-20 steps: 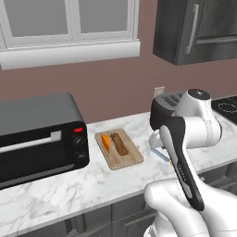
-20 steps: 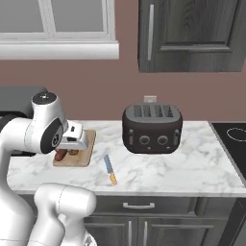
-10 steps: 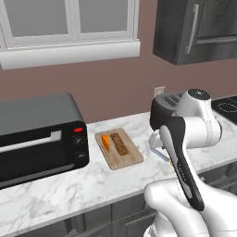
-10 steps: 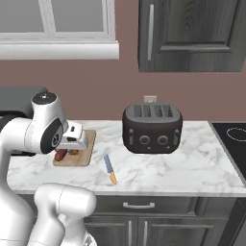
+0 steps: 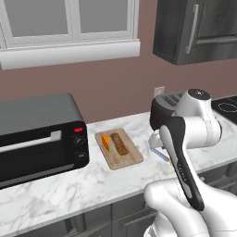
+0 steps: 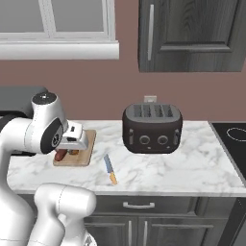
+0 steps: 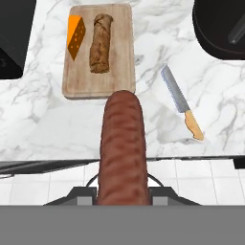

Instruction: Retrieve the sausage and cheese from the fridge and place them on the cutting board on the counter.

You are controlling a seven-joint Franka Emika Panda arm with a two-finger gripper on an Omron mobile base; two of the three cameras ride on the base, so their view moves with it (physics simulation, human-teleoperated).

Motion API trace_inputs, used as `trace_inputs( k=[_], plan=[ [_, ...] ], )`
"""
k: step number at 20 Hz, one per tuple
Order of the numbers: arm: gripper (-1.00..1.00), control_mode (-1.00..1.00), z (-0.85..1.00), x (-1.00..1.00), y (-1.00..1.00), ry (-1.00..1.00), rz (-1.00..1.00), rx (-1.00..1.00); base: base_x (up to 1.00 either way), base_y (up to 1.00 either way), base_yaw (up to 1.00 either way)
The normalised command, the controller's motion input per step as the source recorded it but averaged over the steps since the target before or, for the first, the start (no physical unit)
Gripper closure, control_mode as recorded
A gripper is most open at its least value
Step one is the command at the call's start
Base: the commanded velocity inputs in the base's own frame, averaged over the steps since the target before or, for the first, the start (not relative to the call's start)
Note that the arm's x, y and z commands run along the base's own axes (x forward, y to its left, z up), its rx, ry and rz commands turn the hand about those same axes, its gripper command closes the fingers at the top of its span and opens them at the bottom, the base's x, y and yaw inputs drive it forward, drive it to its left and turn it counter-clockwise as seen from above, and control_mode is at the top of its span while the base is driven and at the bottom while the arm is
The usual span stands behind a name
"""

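Note:
The sausage point(image 7: 122, 143), a smooth reddish-brown cylinder, is held in my gripper point(image 7: 122, 192), which is shut on it and hangs above the front edge of the counter point(image 7: 158, 119), just short of the cutting board point(image 7: 98, 83). The orange cheese point(image 7: 75, 36) lies on the board's left part, beside a mottled tan-brown log point(image 7: 100, 43). From the left base view the cheese point(image 5: 106, 142) and log point(image 5: 119, 143) rest on the board point(image 5: 127, 159). In the right base view my gripper point(image 6: 67, 150) holds the sausage point(image 6: 60, 154) in front of the board point(image 6: 89, 143). The fridge is out of view.
A knife point(image 7: 181, 103) with a yellow handle lies on the counter right of the board. A black toaster point(image 6: 152, 127) stands farther right, a black toaster oven point(image 5: 37, 134) left of the board. A stovetop point(image 6: 233, 139) lies at the far right.

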Motion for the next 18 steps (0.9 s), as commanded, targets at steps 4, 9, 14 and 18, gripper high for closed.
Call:
trace_inputs(
  k=[4,9,14,18],
  plan=[
    [1.00,-1.00,0.00,0.00,0.00,0.00,0.00,0.00,0.00,0.00,0.00],
    [1.00,-1.00,-0.01,0.08,0.02,0.00,0.00,0.00,0.00,0.00,0.00],
    [1.00,-1.00,-0.14,0.88,0.42,0.00,-0.10,-0.05,0.00,0.00,0.00],
    [1.00,-1.00,-0.22,1.00,0.36,0.01,-0.06,0.00,0.00,0.00,0.00]
  ],
)
